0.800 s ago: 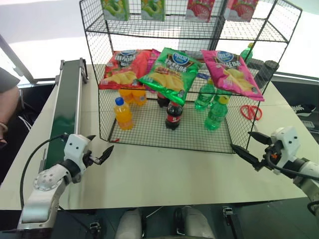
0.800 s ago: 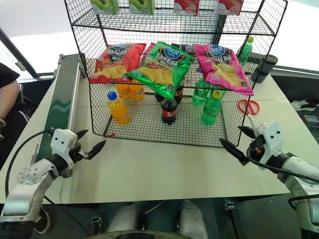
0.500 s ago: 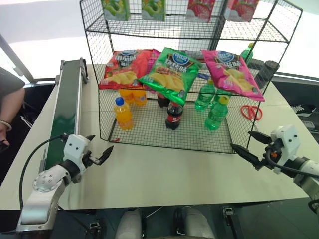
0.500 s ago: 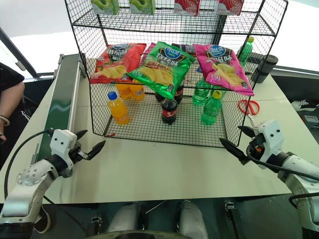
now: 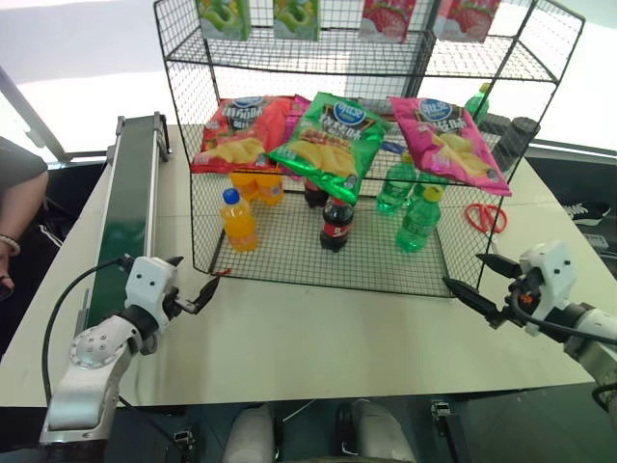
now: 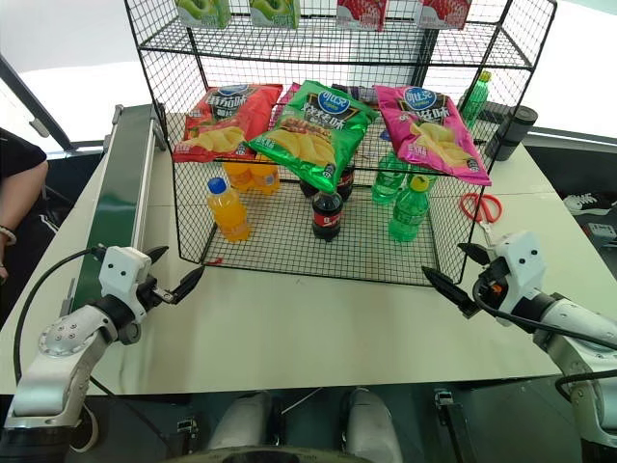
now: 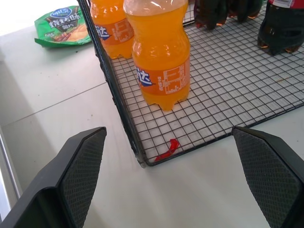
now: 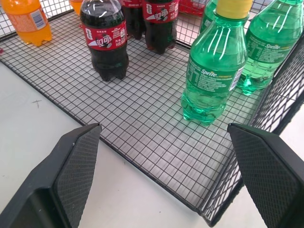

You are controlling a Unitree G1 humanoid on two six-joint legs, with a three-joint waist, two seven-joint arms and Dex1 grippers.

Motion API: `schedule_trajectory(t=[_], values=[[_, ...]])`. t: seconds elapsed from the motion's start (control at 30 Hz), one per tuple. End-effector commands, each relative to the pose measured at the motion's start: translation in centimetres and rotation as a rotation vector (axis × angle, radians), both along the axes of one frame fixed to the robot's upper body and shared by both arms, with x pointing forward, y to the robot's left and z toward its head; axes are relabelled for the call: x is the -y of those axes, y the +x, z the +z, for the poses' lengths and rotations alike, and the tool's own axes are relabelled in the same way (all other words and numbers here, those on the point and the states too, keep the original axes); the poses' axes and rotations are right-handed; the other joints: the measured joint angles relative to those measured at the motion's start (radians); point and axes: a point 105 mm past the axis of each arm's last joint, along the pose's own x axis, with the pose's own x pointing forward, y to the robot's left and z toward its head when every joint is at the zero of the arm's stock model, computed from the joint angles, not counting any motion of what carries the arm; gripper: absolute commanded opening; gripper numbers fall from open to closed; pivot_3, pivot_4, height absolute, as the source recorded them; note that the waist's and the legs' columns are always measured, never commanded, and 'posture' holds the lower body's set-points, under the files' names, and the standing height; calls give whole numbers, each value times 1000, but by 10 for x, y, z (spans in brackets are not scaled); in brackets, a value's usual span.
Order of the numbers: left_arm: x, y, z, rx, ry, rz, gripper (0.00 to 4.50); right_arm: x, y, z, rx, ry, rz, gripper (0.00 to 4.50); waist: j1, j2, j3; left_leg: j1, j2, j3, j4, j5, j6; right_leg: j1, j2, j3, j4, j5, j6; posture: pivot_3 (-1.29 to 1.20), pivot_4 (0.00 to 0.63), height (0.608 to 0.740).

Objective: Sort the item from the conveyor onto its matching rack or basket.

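While nothing is gripped: both pincers are held spread wide and empty.
Right gripper (image 5: 487,286): poised just off the rack's front right corner.
Green Sprite bottle (image 5: 419,220): upright on the black wire rack (image 5: 318,260) floor, up and inward from it; right arm nearer.
Left gripper (image 5: 193,285): faces the orange bottle (image 7: 161,54).
Conveyor (image 5: 130,207): bare belt is seen.

Red scissors (image 5: 485,216) lie near the tabletop's (image 5: 318,338) right edge; a dark cup (image 5: 522,135) is stood at its far right corner.
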Motion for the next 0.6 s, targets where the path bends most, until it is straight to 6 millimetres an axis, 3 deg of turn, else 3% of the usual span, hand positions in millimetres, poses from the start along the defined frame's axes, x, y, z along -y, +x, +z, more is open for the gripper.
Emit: schedule_trajectory(t=[0.03, 0.6], values=[[2, 1, 8, 41, 4, -2, 4500, -2, 2, 8, 46, -6, 13, 4426, 0, 0, 0, 0, 0, 0, 0, 0, 0, 0, 0, 0, 0, 0, 0, 0, 150, 736], [7, -2, 5, 35, -3, 3, 4500, -5, 4, 3, 51, -10, 25, 4426, 0, 0, 0, 0, 0, 0, 0, 0, 0, 0, 0, 0, 0, 0, 0, 0, 150, 736]])
